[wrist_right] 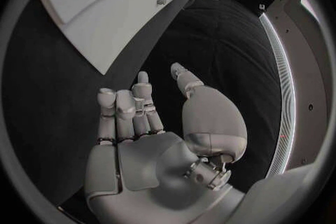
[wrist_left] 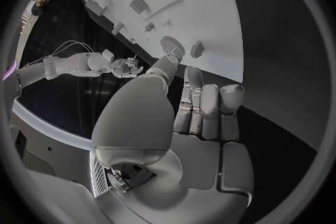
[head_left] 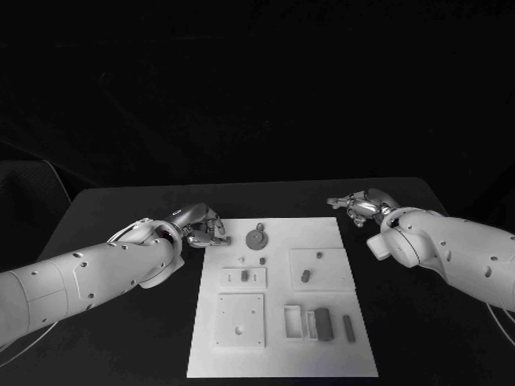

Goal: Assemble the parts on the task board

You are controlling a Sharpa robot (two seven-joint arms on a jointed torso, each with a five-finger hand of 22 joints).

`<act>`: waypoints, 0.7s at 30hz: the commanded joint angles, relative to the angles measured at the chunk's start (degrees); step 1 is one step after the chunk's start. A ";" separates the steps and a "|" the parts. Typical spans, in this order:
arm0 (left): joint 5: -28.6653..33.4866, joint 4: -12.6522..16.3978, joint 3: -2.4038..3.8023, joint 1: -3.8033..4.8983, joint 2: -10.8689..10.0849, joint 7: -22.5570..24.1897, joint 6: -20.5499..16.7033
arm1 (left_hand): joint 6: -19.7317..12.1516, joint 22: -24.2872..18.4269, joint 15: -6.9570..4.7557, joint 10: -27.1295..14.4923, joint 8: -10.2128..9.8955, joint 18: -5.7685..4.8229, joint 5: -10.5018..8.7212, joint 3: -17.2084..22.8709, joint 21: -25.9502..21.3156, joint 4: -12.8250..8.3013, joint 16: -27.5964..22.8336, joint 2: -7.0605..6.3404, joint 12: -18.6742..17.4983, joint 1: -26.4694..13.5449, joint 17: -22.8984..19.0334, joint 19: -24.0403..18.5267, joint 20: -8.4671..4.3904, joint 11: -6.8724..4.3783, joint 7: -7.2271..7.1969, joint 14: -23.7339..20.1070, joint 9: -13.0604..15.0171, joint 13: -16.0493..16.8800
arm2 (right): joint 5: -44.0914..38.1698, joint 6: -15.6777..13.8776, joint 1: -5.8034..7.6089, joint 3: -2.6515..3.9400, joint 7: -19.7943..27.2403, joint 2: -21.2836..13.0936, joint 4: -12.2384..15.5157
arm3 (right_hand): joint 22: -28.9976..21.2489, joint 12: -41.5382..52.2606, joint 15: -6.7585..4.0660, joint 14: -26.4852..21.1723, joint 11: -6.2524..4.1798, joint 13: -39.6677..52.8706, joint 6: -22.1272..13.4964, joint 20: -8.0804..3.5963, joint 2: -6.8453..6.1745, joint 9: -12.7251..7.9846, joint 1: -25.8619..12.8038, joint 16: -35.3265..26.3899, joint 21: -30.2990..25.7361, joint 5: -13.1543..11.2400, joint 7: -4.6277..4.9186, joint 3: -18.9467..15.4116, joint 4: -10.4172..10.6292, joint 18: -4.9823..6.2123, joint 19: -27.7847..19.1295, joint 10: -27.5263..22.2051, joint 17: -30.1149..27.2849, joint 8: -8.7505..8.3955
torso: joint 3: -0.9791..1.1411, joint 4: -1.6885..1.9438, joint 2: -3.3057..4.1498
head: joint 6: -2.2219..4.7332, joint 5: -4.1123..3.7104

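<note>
**Both hands off the board, holding nothing**

Nearest you in the head view, the task board [head_left: 327, 366] lies in the middle of the black table [head_left: 118, 205], its long side running away from the robot. On its near end you can see a square plate [head_left: 241, 320] and, beside it, a row of upright grey parts [head_left: 320, 323]. A round grey part [head_left: 257, 238] sits at the far end.

Your left hand [head_left: 199, 228] hovers at the board's far left corner, just beside the round part; its fingers [wrist_left: 209, 109] are extended side by side with the thumb apart, and nothing lies in the palm.

Your right hand [head_left: 362, 207] is over bare table past the far right corner, clear of the board. Its fingers [wrist_right: 126, 112] are loosely curled but spread from the thumb, gripping nothing.
</note>
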 commanded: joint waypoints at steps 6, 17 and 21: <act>-1.99 -5.97 0.16 0.25 2.77 3.42 0.39 | -2.05 -0.99 0.30 0.16 -0.56 2.65 -0.29 0.34 -1.66 -0.91 -1.90 -1.25 -1.76 0.18 -1.34 -1.14 0.09 0.56 -0.08 -0.78 -0.10 -1.03 | -0.34 1.08 -0.02 0.00 0.07 0.29 -0.01 | 0.08 -0.38 -0.44 0.07 -0.25 -0.06 0.02 -0.02 0.65 0.04 -0.07 -0.35 7.88 0.02 0.35 -0.15 -0.12 1.28 0.23 0.29 -0.10 0.17 | -0.04 -0.05 0.01 | -0.05 0.02; -6.10 -8.50 0.16 0.24 4.30 3.34 6.94 | -8.33 -2.14 1.06 -0.72 -2.35 1.97 -0.36 -1.95 -3.20 -3.00 -3.49 -2.73 -4.55 -0.14 -2.63 -1.48 0.32 1.40 -1.40 -1.05 -1.01 -2.62 | -0.34 1.17 -0.15 0.00 0.02 0.72 -0.41 | 0.09 -0.39 -0.45 0.09 -0.26 -0.08 -0.01 -0.02 0.73 0.03 -0.07 -0.36 7.89 0.03 0.35 -0.15 -0.11 1.29 0.26 0.31 -0.10 0.15 | -0.09 -0.02 0.08 | -0.24 -0.15; -6.58 -8.01 0.18 0.24 4.22 3.44 10.07 | -11.20 -2.31 1.30 -1.53 -2.75 1.77 -0.38 -2.99 -3.29 -3.27 -3.39 -3.36 -5.37 -0.54 -2.63 -1.40 0.31 1.80 -1.98 -1.15 -1.41 -3.02 | -0.34 1.23 -0.21 0.00 -0.01 0.83 -0.49 | 0.09 -0.39 -0.45 0.09 -0.26 -0.09 -0.02 -0.02 0.76 0.03 -0.08 -0.36 7.89 0.03 0.35 -0.15 -0.10 1.30 0.28 0.31 -0.10 0.14 | -0.07 -0.02 0.04 | -0.42 -0.16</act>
